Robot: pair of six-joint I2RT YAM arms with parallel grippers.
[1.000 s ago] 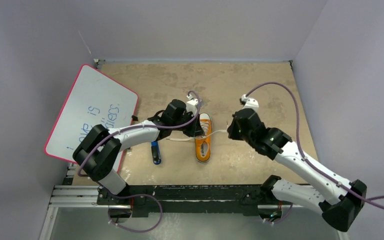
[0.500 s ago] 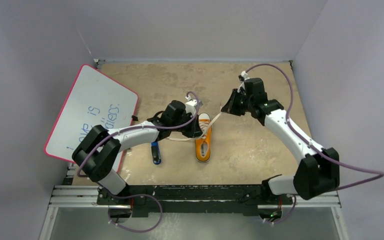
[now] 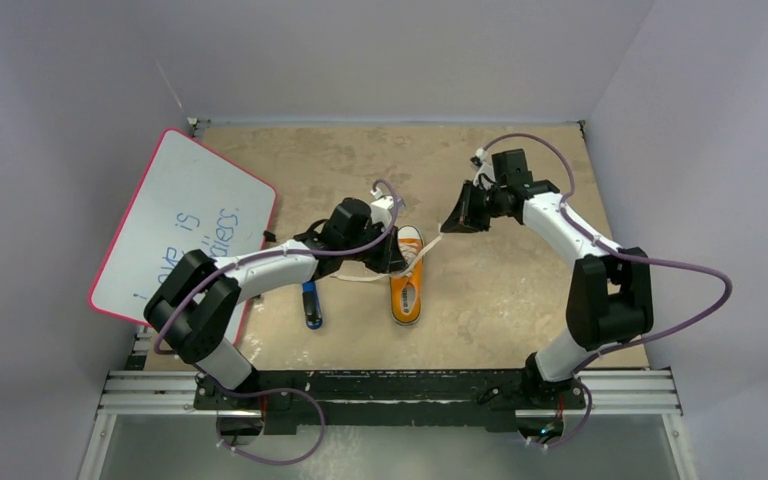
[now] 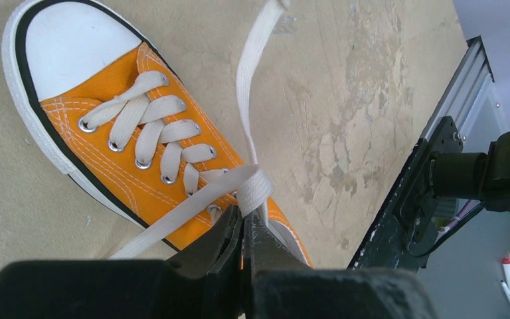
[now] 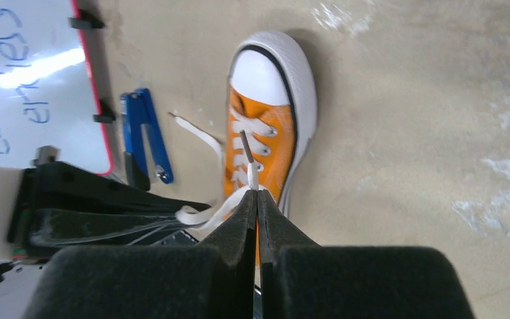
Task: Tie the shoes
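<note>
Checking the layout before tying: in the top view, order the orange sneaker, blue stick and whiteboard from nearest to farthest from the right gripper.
1. Orange sneaker, just left of the right gripper, which pinches its lace.
2. Blue stick, farther left, past the sneaker.
3. Whiteboard, at the far left.

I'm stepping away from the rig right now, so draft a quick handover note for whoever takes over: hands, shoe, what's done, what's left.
Left hand: shut on one lace at the sneaker's top eyelets.
Right hand: shut on the other lace near its tip, drawn out straight from the shoe.
Sneaker: mid-table, toe pointing away from the arm bases.
Done: both laces gripped.
Left: no knot or bow visible; cross, loop and tighten.
</note>
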